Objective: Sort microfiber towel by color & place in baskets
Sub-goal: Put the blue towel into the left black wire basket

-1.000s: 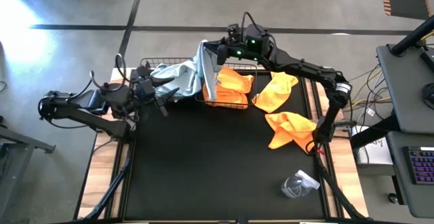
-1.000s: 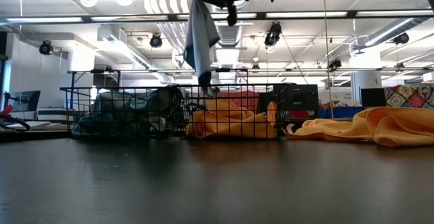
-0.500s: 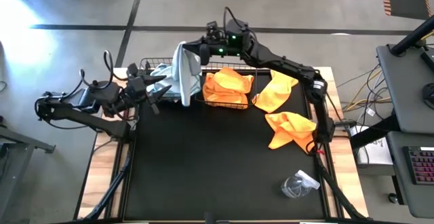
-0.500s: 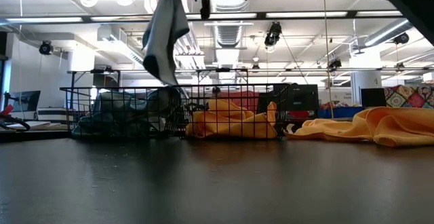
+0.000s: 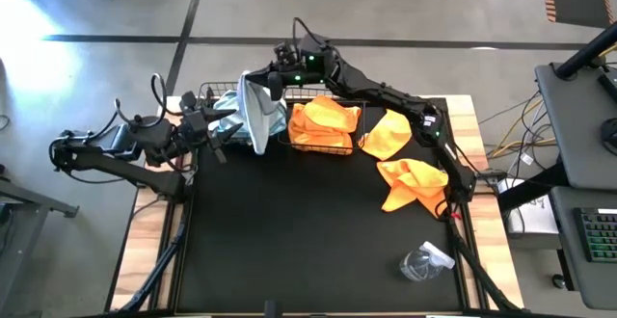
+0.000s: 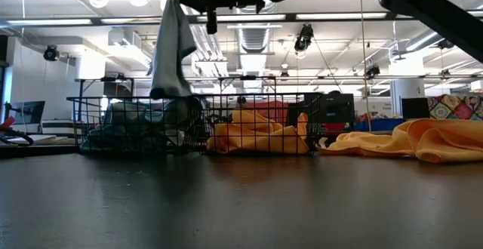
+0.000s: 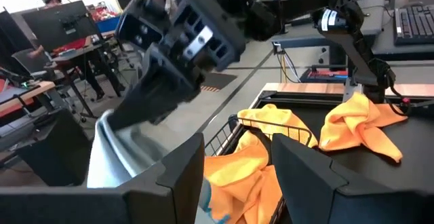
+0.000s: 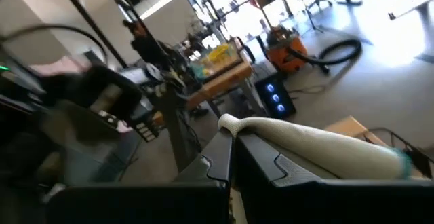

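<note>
My right gripper (image 5: 262, 79) is up over the left wire basket (image 5: 206, 94), shut on a pale blue-grey towel (image 5: 254, 116) that hangs down toward it. More blue-grey towels (image 6: 139, 121) lie in that basket. The right basket (image 5: 325, 149) holds orange towels (image 5: 323, 120). Two more orange towels (image 5: 390, 130) (image 5: 415, 183) lie on the mat to its right. My left gripper (image 5: 217, 137) is open beside the left basket's near side and touches nothing. My right gripper pinches the blue-grey towel by a bunched upper end (image 8: 234, 123) between its two fingers (image 8: 271, 166). The fingers lie about level, pointing toward the table's left. The towel hangs slack below them (image 6: 172, 53), and its lower end reaches the left basket's rim (image 6: 162, 96).
A clear plastic spray bottle (image 5: 424, 260) lies on the mat near the right near corner. The black mat (image 5: 289, 231) in front of the baskets is bare. A person (image 7: 51, 1) and desks show in the room beyond the table.
My right gripper has carried the blue-grey towel toward the table's left, from over the orange basket to over the left basket. The towel swung as it went and now hangs at the basket's rim. My left gripper drew back slightly toward the left.
</note>
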Controlling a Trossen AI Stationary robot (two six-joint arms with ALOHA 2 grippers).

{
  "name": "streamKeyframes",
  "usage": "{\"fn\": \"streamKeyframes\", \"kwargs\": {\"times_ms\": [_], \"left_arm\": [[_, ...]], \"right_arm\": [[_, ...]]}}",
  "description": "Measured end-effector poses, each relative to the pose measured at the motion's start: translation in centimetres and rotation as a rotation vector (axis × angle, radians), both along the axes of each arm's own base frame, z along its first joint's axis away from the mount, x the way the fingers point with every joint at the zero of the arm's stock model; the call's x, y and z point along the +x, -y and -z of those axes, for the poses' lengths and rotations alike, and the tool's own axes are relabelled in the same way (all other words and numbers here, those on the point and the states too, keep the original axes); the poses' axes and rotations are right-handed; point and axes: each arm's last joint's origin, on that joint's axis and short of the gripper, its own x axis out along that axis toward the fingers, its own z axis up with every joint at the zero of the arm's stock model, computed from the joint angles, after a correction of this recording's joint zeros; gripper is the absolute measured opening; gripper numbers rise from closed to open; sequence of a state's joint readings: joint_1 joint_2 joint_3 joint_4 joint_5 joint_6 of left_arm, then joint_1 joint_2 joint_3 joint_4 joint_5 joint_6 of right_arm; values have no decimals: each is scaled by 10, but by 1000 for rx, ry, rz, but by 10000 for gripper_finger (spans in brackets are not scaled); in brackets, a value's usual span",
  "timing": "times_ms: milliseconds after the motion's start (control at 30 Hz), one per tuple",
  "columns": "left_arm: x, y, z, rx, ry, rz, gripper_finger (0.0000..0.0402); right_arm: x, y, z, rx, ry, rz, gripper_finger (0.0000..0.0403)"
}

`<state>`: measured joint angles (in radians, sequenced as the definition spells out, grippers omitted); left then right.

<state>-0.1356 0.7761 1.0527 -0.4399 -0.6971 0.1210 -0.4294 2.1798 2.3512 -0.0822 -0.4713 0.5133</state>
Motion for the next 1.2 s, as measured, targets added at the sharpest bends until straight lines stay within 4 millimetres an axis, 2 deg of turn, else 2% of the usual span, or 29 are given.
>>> {"fn": "streamKeyframes", "kwargs": {"times_ms": [367,700,900,1200], "left_arm": [[-1,0,5,-29,-29,-5,158],[-1,0,8,-60,-41,-12,158],[0,0,8,-69,-36,-14,158],[0,0,8,-97,-22,-19,158]], "right_arm": [[18,7,40,40,-81,-62,9],[23,7,55,67,-134,-95,9],[23,13,56,43,-138,62,9],[19,24,60,-124,-219,375,9]]}}
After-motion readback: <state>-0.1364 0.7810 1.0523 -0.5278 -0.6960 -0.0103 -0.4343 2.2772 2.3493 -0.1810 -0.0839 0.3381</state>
